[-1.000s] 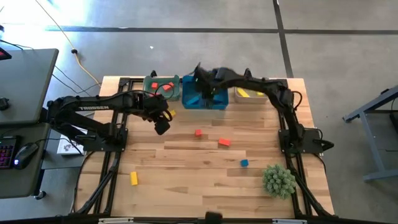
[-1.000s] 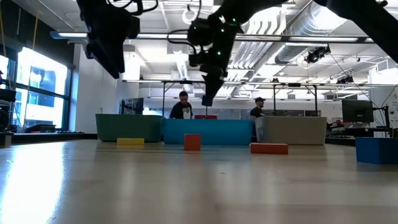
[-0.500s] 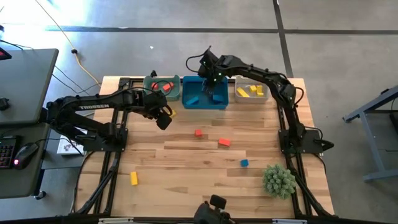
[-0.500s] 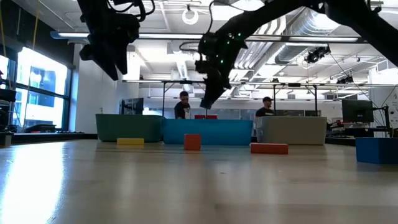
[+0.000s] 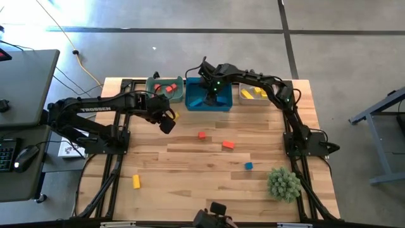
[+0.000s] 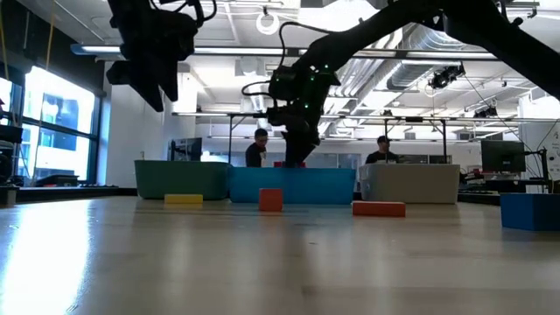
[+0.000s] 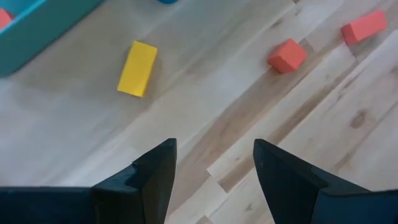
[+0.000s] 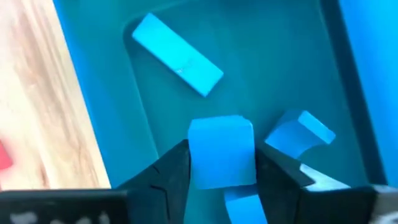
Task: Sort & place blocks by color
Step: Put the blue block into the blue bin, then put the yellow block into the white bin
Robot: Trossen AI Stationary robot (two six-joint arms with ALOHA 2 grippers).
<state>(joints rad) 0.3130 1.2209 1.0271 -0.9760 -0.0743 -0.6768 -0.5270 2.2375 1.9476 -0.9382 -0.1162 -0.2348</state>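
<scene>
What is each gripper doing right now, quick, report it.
Left gripper: open, empty, above the table near a yellow block.
Right gripper: over the blue bin, blue block between its fingers; grip or release cannot be told.

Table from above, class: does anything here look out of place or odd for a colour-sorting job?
Yes: the spiky green plant ball at the table's corner near the right arm's base is no block and fits no bin. Red, blue and yellow blocks lie loose, simply unsorted.
</scene>
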